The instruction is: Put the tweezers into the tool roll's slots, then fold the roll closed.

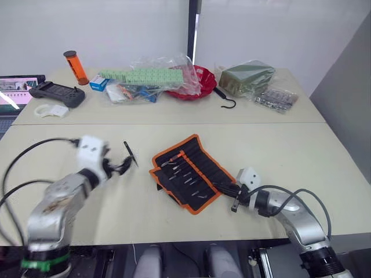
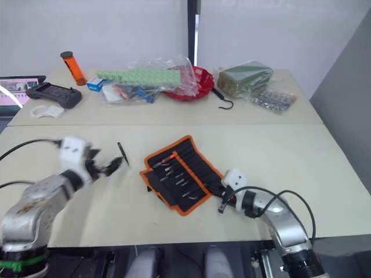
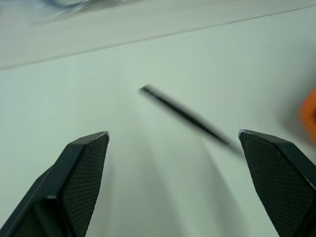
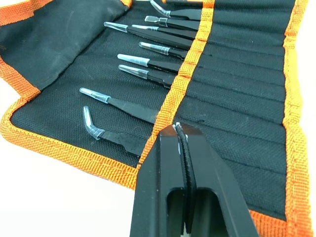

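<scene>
Silver-grey arms, white wrist blocks, black cables — black textured fingers (image 3: 84, 173).

Far left on the tabletop (image 1: 290, 145), an orange tube (image 1: 75, 66) stands upright, a black controller (image 1: 57, 92) just near of it. Centre far, a clear plastic bag (image 1: 152, 78) lies against a red bowl (image 1: 200, 81). Right of that, a black hook (image 1: 226, 98), a green packet (image 1: 246, 76) and a blister pack (image 1: 277, 98).

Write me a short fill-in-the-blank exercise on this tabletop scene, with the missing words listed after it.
1. The tool roll lies ____ on the table, its slots showing.
2. One loose tweezer lies on the table in front of the ____ gripper.
3. The right gripper has its fingers ____ at the roll's orange edge.

Missing words: open; left; shut
</scene>
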Tool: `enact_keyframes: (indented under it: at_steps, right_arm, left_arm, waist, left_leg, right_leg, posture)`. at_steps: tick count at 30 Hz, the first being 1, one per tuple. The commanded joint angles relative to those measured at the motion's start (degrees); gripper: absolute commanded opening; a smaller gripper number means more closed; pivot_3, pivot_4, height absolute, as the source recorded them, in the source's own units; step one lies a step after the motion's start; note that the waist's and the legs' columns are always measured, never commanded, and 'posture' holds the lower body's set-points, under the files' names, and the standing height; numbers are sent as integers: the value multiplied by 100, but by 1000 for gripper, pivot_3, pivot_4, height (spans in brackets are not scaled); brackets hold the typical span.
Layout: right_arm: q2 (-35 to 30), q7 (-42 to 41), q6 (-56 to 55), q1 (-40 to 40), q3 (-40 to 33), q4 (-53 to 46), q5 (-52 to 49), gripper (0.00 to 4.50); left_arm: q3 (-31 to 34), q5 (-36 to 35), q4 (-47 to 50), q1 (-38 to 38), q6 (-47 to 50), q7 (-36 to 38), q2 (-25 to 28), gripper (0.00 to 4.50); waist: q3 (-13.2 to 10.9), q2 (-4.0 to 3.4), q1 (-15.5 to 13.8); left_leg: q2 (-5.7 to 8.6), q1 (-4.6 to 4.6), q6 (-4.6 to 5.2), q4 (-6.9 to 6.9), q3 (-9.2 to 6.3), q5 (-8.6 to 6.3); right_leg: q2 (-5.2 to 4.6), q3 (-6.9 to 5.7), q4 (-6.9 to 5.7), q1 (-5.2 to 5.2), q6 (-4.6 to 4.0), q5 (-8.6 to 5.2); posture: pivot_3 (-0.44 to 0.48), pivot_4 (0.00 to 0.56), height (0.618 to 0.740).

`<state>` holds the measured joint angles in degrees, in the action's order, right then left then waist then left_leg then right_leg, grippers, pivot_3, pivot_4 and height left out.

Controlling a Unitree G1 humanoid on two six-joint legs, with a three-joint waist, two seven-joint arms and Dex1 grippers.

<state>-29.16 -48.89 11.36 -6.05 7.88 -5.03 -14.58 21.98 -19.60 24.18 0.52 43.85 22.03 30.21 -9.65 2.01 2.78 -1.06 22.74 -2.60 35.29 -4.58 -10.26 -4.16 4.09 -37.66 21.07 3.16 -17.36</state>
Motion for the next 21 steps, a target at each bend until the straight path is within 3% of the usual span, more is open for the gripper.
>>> enact_keyframes:
  at_steps: [1, 10, 15, 21]
  right_arm:
    - [39, 12, -20, -16, 124, 322, 183, 0]
    - [72, -17, -243, -78, 146, 585, 206, 0]
    - [57, -49, -278, -48, 158, 603, 193, 0]
    - [45, -78, -216, -47, 147, 541, 171, 0]
  left_arm:
    - [647, 7, 254, -525, -387, -130, -146, 4481]
    - [1734, -189, 181, -2164, -1300, -202, -967, 4481]
    - [1968, -327, 55, -2422, -1490, -206, -1103, 4481]
    - [2107, -418, -213, -2404, -1587, -144, -902, 4481]
  waist:
    - [0, 0, -32]
    - [12, 21, -88]
    - [27, 44, -124]
    - [31, 50, -140]
  left_leg:
    - [2, 1, 0, 0, 0, 0]
    - [6, 2, -1, 0, 2, 0]
    - [3, 1, -1, 0, 3, 0]
    - [0, 1, -1, 0, 4, -1]
  right_leg:
    - [-3, -1, 0, -2, 0, 0]
    - [-13, -4, 8, -5, -5, -3]
    - [-13, -7, 12, -6, -14, -10]
    - [-10, -9, 12, -3, -17, -12]
  posture:
    - [0, 150, 740]
    - [0, 150, 740]
    - [0, 150, 740]
    - [0, 150, 740]
